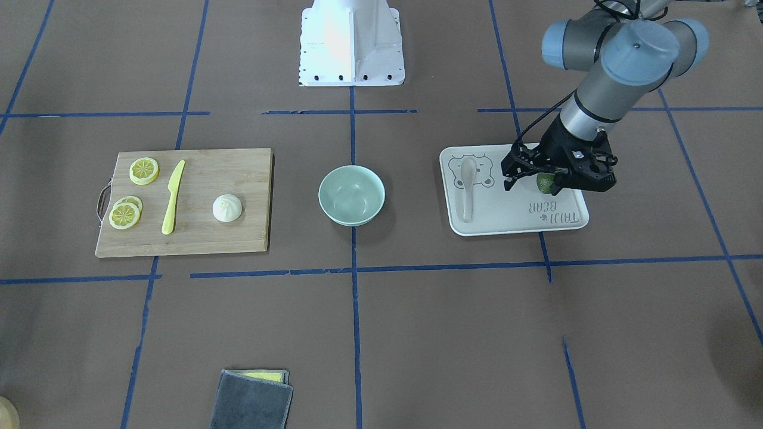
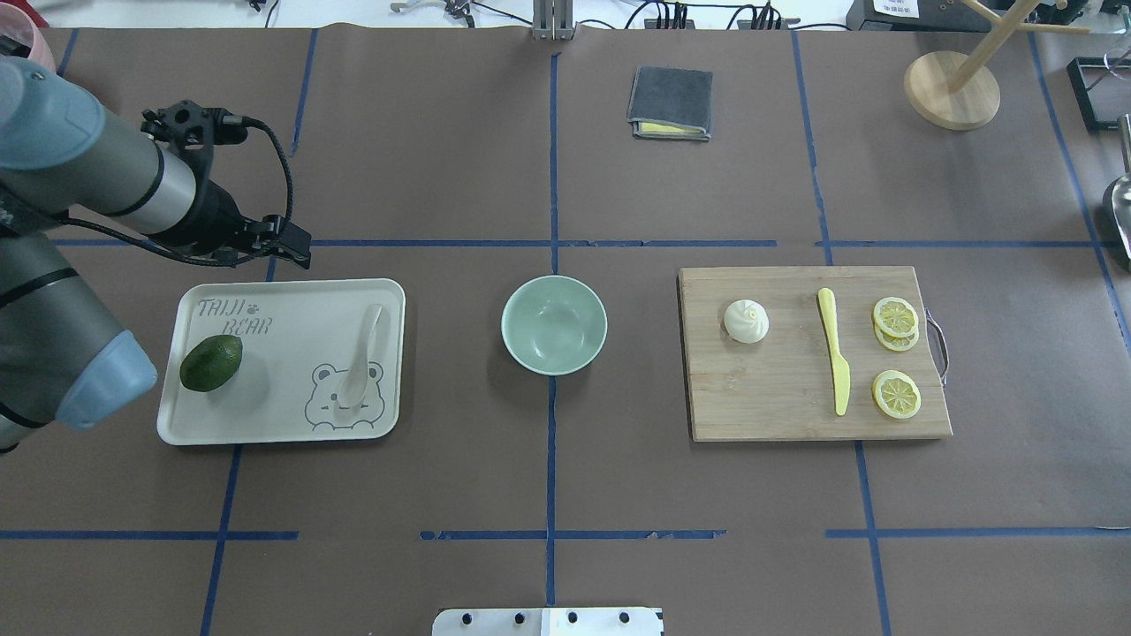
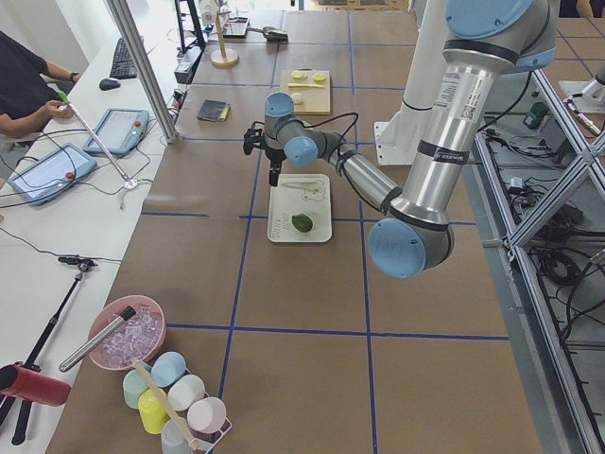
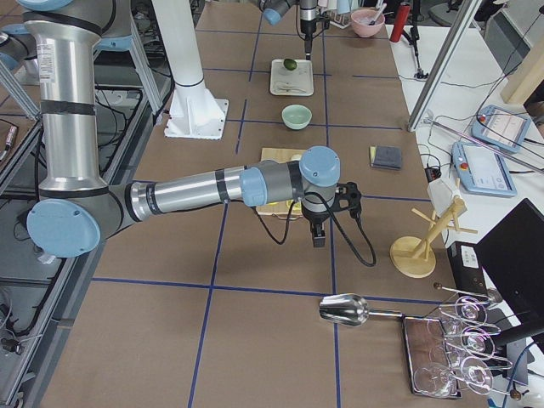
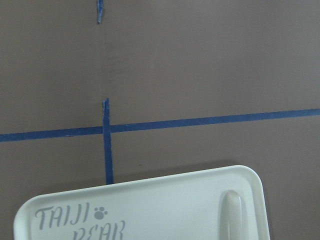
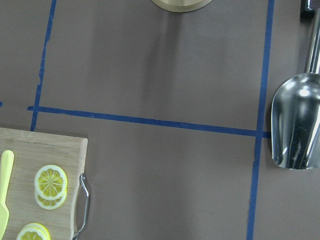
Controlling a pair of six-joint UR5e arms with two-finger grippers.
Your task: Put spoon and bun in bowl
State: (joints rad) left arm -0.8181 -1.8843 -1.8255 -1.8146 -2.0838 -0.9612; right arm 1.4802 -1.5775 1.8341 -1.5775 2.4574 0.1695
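The off-white spoon (image 2: 362,358) lies on the bear tray (image 2: 292,305), handle toward the far side; it also shows in the front view (image 1: 467,179) and its handle end in the left wrist view (image 5: 232,215). The mint-green bowl (image 2: 554,324) stands empty at the table's middle. The white bun (image 2: 747,321) sits on the wooden cutting board (image 2: 778,397). My left gripper (image 1: 532,186) hovers over the tray's far edge, open and empty, apart from the spoon. My right gripper (image 4: 319,240) shows only in the right side view, beyond the board; it is empty, but I cannot tell whether it is open.
A green avocado (image 2: 211,363) lies on the tray. A yellow knife (image 2: 833,358) and lemon slices (image 2: 896,320) share the board. A grey cloth (image 2: 670,102), a wooden stand (image 2: 952,88) and a metal scoop (image 6: 296,125) lie at the far side.
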